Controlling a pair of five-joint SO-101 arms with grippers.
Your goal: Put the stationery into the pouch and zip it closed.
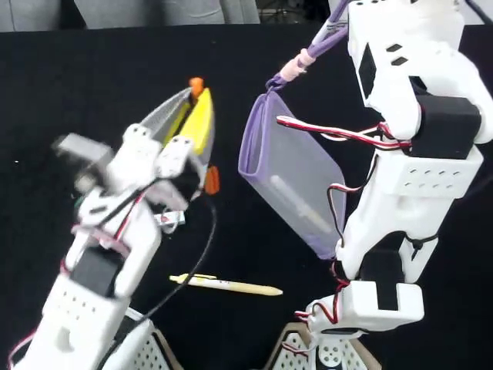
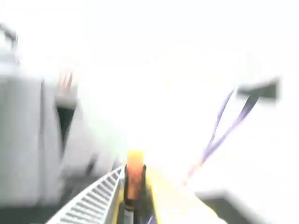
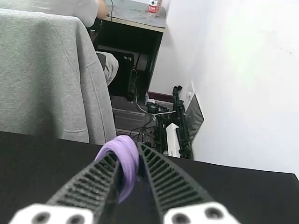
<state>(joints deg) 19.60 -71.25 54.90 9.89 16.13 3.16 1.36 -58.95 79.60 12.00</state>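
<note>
Right wrist view: right fingers [image 3: 161, 179] pinch the loop [image 3: 125, 161] of the pouch [image 1: 289, 181]; high view: beside the pouch, left fingers [image 2: 88, 205] clamp an orange item [image 2: 134, 175].

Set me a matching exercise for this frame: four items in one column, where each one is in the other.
Things:
1. yellow pen
2. purple loop
3. orange piece
4. pale stick

Places:
A. inside the pouch
B. held at the tip of the left gripper
C. lying flat on the black table
D. clamped in the right gripper

Pairs: 1-C, 2-D, 3-B, 4-A
</note>
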